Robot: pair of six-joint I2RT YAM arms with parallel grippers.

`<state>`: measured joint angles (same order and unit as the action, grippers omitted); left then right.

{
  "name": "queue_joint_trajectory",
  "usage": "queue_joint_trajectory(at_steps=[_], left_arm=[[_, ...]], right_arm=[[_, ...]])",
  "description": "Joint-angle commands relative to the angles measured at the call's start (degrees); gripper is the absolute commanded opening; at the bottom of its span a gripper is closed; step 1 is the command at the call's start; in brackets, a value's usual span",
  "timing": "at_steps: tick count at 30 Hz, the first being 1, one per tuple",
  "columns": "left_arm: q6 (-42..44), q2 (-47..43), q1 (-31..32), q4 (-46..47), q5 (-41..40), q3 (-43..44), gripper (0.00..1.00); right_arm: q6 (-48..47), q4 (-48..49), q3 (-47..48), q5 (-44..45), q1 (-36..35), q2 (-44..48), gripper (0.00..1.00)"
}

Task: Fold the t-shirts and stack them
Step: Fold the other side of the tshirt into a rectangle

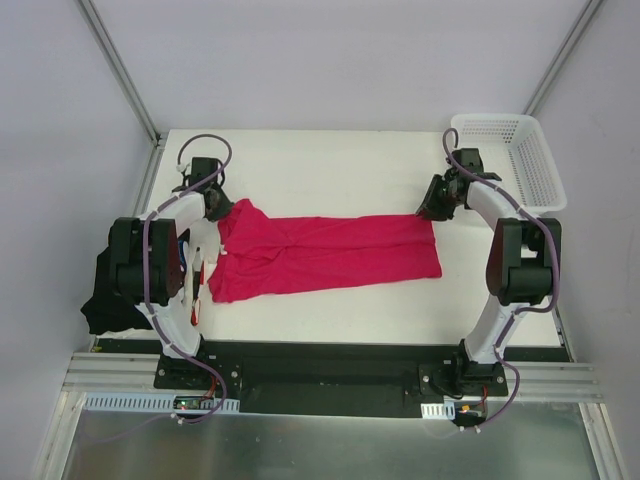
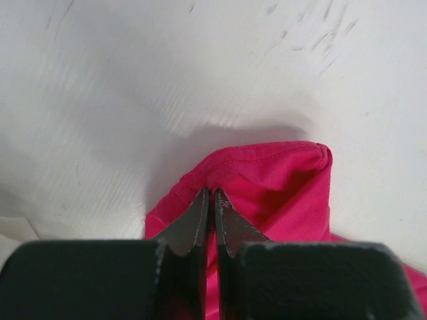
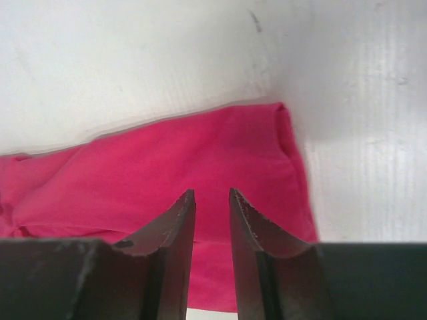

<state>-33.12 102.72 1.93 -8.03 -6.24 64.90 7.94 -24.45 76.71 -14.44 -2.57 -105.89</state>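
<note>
Left wrist view puts the left gripper (image 2: 211, 195) nearest, its dark fingers all but pressed together and pinching a raised ridge of the crimson-pink short-sleeved cloth t-shirt (image 2: 280, 180), just inside a rounded, stitched corner that stands a little off the white table (image 2: 133, 80). On the right wrist camera the right gripper (image 3: 212, 200) has its fingers spread by a narrow gap with nothing between them, over the shirt's end near a corner; whether the tips touch the cloth cannot be told. From above, the shirt lies as a long wrinkled band across the table's middle, wider at its left end, with one gripper at each far corner. A black cloth t-shirt (image 1: 100, 300) hangs off the table's left edge beside the left arm, white and red cloth edges (image 1: 200, 275) showing near it. A white plastic lattice basket (image 1: 520, 150) sits at the far right corner.
</note>
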Motion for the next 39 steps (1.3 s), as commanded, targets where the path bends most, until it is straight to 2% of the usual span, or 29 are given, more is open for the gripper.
queue_joint_trajectory(at_steps=[1,28,39], left_arm=[[2.01,-4.01,0.53,0.12,-1.4,3.74,0.0],[5.44,-2.79,0.35,-0.05,-1.32,8.84,0.0],[5.0,-1.2,0.35,-1.02,0.0,10.24,0.0]], right_arm=[[-2.41,-4.12,2.31,4.68,1.51,1.65,0.31],[-1.44,-4.38,8.63,9.25,1.95,-7.84,0.35],[-0.3,-4.2,13.47,7.41,0.46,-13.64,0.36]])
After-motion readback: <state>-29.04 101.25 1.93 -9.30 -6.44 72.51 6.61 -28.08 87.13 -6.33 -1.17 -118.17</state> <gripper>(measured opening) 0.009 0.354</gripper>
